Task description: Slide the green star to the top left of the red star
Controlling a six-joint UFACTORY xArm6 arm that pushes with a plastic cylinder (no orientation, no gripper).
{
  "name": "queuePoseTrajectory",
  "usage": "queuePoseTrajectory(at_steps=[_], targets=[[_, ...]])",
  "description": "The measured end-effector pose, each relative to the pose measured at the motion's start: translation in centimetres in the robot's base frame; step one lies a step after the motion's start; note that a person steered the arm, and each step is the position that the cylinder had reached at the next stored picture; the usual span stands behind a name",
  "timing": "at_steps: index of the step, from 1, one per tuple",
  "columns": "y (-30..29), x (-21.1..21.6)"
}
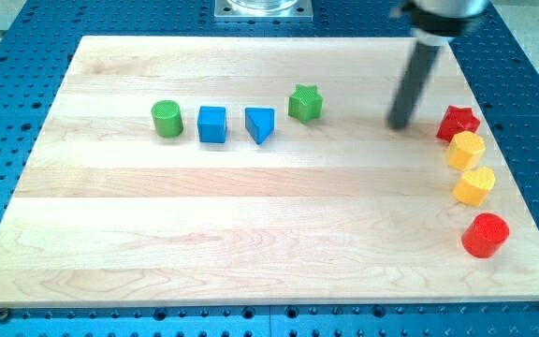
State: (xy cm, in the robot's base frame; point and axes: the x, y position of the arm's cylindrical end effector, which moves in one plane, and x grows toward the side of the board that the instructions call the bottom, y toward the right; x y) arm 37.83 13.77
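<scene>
Wooden surface (251,234) laid over a blue perforated base (12,84), seen from the front.

Green star (305,103) in the upper middle of the surface, well apart from the red star (458,121) near the view's right edge. Between the two, but much nearer the red one: my tip (400,124), the lower end of a dark rod slanting down from the view's top right. Tip just left of the red star, not touching it, and well to the right of the green star, slightly lower in the view. No contact between tip and any block.

No jaws on this arm, only the rod, so neither apart nor together nor clamped on anything.

Left of the green star, a row running toward the view's left: blue triangle (260,124) close by and a little lower, then blue cube (212,124), then green cylinder (167,119), each set apart from its neighbour.

Down the right edge, below the red star: a yellow block (466,150) touching or nearly touching it, exact shape hard to make out; a yellow heart-like block (474,186) just beneath; a red cylinder (486,235) lowest, slightly apart.

Grey metal mount (264,9) at the view's top centre, beyond the surface.
</scene>
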Motion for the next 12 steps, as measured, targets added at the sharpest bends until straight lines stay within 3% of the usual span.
queuePoseTrajectory(at_steps=[1,2,3,4,5,6,7,8,10,11,12], targets=[[-8.5,6.5],[-12.4,3.5],[-12.3,-2.4],[-10.9,-4.2],[-7.3,-4.1],[-13.3,-1.8],[-8.0,-1.0],[1.8,-1.6],[0.6,-4.3],[6.5,-4.4],[7.6,-4.5]])
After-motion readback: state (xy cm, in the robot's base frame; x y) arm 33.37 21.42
